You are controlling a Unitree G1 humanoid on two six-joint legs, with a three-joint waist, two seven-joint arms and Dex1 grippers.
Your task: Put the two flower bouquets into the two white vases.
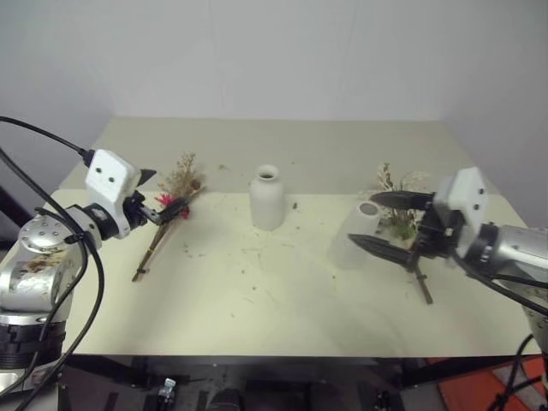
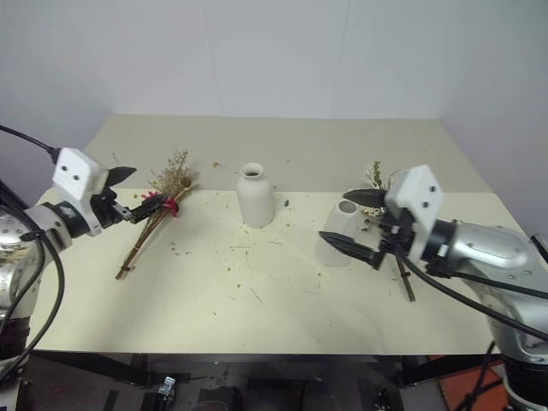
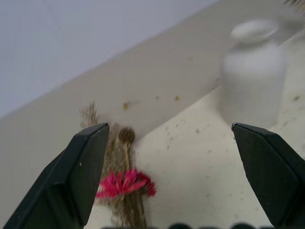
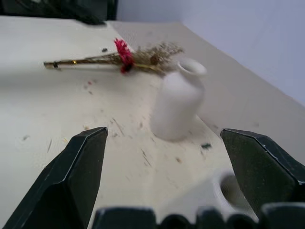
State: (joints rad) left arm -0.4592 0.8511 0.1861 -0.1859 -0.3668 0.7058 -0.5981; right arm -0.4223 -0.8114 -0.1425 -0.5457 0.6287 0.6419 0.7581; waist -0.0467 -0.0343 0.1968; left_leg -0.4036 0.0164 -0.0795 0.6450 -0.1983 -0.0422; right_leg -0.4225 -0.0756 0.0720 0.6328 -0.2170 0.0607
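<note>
The pale cream surface (image 1: 282, 282) is matte and flecked all over with dry plant crumbs.

The right pincer (image 2: 351, 221) hangs with its black fingers spread wide and holding nothing. It sits in front of the cream-white bunch (image 1: 399, 205), so I can only make out some pale sprigs, green leaves and a dark stem end poking out toward the near edge; its roses are hard to pick out.

The left pincer (image 1: 163, 195) is likewise spread apart and empty, poised just over the flower end of the dried-grass bundle (image 2: 154, 214).

The bottle-shaped vase (image 1: 266, 198) stands upright near the middle of the surface, smooth, matte white, with a narrow neck and round shoulders. The cylinder vase (image 2: 338, 233), plain and wide-mouthed, stands to the right of it, just beside the bunch, with the lower right finger crossing in front of its middle.

The slim tan bundle lies flat on the left side, its long axis slanting from the stem end near the front edge up to the feathery tips farther back; the magenta-red flowers (image 3: 125, 183) sit partway along.
</note>
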